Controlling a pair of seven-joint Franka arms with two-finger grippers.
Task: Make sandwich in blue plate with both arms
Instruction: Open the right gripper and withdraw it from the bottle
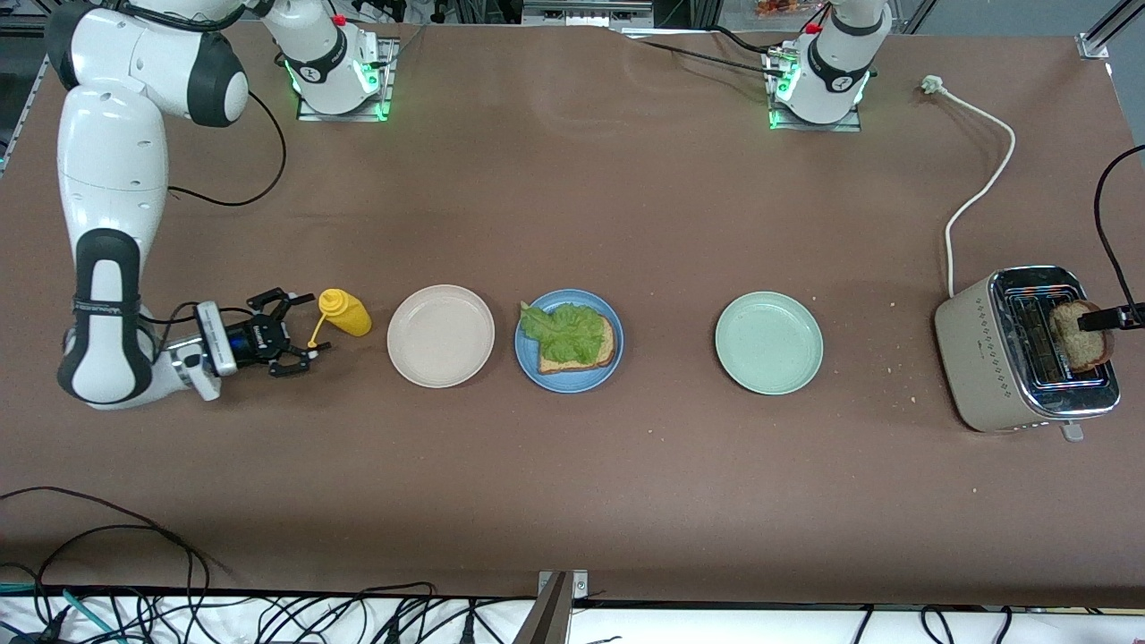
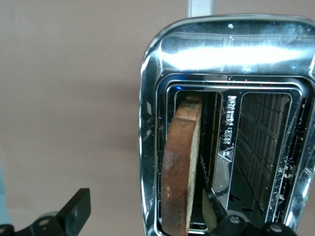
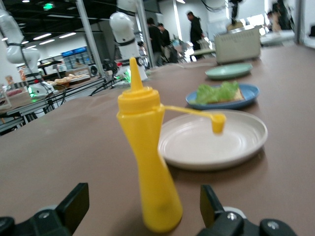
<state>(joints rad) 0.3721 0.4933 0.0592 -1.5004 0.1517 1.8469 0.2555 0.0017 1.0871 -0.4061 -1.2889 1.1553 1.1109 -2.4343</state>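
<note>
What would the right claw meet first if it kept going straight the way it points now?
Most likely the yellow squeeze bottle, standing upright just ahead of the open right claw. The beige plate comes next along that line. The wrist view suggests the bottle sits centred between the fingers.

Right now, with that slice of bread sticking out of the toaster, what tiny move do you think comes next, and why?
Probably the left gripper closes its jaws on the bread slice standing in the toaster slot. Its jaws are open, one on each side of the slice. The blue plate holds only one slice topped with lettuce, so a top slice is missing. The right gripper sits open around the yellow bottle.
</note>
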